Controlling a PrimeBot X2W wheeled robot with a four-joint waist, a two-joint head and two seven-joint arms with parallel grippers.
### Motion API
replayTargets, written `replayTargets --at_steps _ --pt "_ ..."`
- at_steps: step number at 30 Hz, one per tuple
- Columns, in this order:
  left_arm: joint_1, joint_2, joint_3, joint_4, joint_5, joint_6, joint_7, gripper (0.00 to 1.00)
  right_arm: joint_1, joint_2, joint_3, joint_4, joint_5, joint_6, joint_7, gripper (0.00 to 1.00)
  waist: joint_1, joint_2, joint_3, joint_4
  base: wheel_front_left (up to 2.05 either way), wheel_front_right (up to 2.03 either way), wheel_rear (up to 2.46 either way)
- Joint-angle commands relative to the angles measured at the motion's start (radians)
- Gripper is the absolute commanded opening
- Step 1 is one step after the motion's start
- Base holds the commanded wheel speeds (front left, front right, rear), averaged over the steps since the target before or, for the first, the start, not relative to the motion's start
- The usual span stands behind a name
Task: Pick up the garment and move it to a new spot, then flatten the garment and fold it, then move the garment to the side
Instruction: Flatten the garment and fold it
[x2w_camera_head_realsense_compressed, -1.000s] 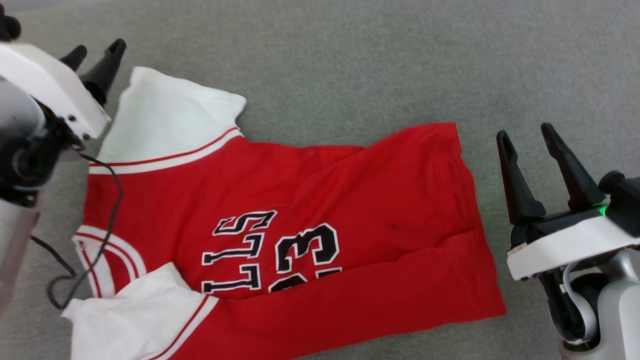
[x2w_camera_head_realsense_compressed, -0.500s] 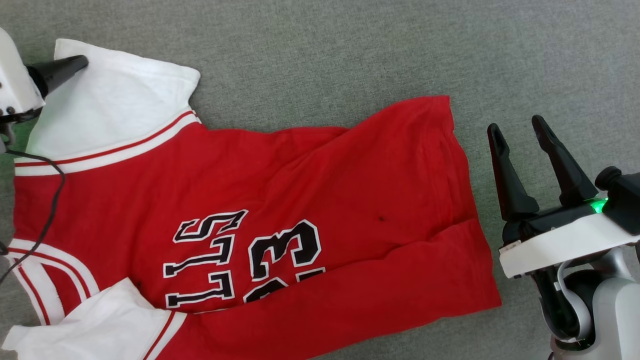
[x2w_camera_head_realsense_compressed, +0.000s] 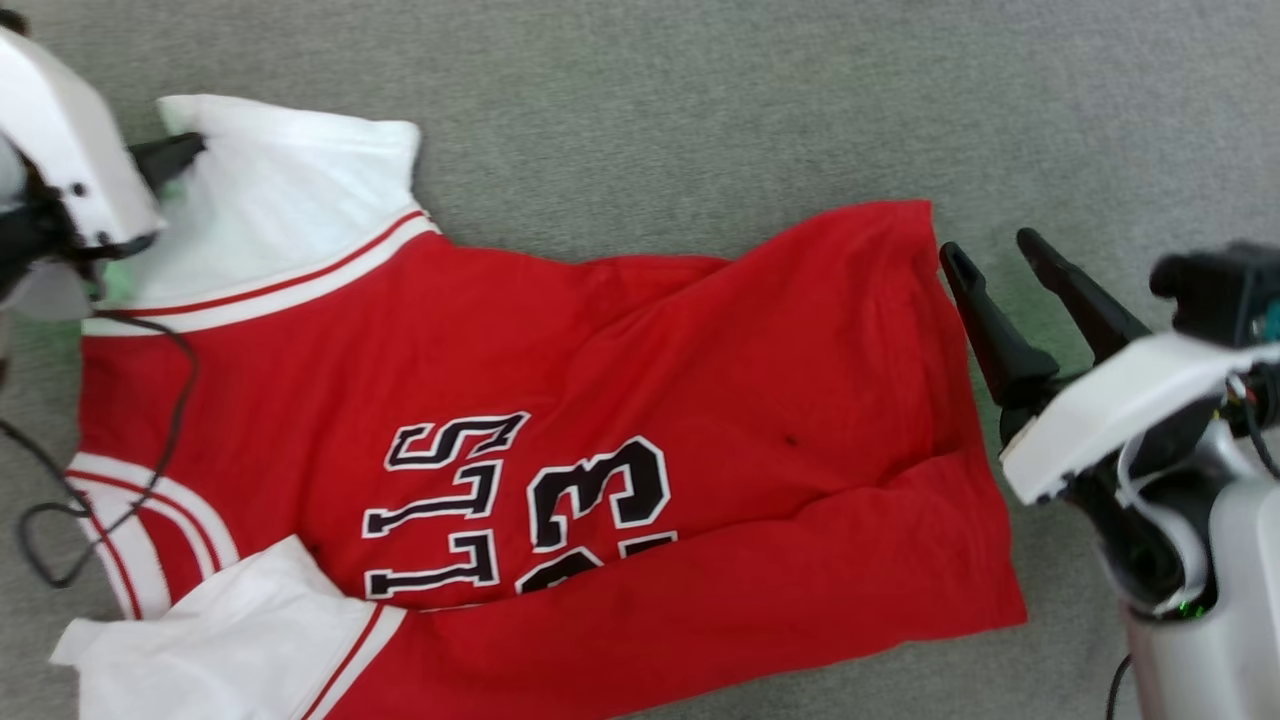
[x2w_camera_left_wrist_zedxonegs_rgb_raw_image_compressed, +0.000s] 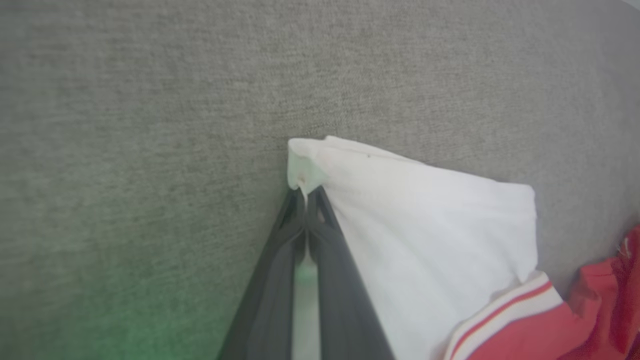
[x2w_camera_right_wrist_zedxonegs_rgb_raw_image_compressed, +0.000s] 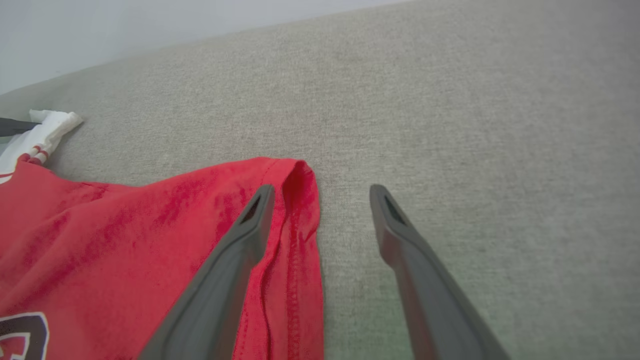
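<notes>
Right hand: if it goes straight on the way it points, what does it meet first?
Probably the shirt's red hem, under one finger of the open right hand; otherwise the grey surface. Depth is unclear.

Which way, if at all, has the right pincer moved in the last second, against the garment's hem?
Yes. The right pincer has moved left, toward the garment's hem; the grey gap between them has nearly closed.

Grey carpet floor (x2w_camera_head_realsense_compressed: 700, 110), pale wall (x2w_camera_right_wrist_zedxonegs_rgb_raw_image_compressed: 100, 25)
</notes>
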Motion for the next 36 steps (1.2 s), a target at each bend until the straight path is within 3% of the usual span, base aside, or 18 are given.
replayTargets --at_steps 1,10,19,20,21,22,30,36 --pt "0.048 -0.050 -0.045 0.017 0.008 -0.014 0.009 0.00 -0.036 -0.016 0.002 0.017 0.017 0.000 0.037 1.00 0.0000 0.0000 -0.014 0.020 0.00 0.00 0.00" --pt "-0.037 -0.105 -0.057 -0.044 0.064 -0.093 -0.110 0.00 -0.192 -0.093 0.018 0.163 0.103 0.000 0.392 1.00 0.0000 0.0000 -0.062 0.134 0.00 0.00 0.00" --pt "-0.031 -0.127 -0.071 -0.110 0.081 -0.128 -0.162 0.00 -0.226 -0.093 0.019 0.318 0.081 0.000 0.670 1.00 0.0000 0.0000 -0.067 0.198 0.00 0.00 0.00" --pt "-0.027 -0.126 -0.072 -0.112 0.083 -0.129 -0.165 0.00 -0.221 -0.089 0.015 0.333 0.082 -0.001 0.694 0.51 0.0000 0.0000 -0.067 0.201 0.00 0.00 0.00" --pt "-0.024 -0.125 -0.073 -0.115 0.084 -0.130 -0.169 0.00 -0.220 -0.083 0.012 0.343 0.084 -0.001 0.712 0.34 0.0000 0.0000 -0.068 0.203 0.00 0.00 0.00" --pt "-0.022 -0.125 -0.072 -0.116 0.085 -0.131 -0.172 0.00 -0.222 -0.081 0.012 0.348 0.080 -0.001 0.726 0.00 0.0000 0.0000 -0.068 0.204 0.00 0.00 0.00" --pt "0.042 -0.109 -0.043 -0.121 0.068 -0.139 -0.245 0.00 -0.255 -0.108 0.003 0.265 0.095 0.000 0.651 0.00 0.0000 0.0000 -0.121 0.209 0.00 0.00 0.00" --pt "0.192 -0.089 0.011 -0.165 0.027 -0.121 -0.345 0.00 -0.176 -0.139 -0.017 0.201 0.102 0.000 0.566 0.00 0.0000 0.0000 -0.226 0.227 0.00 0.00 0.00"
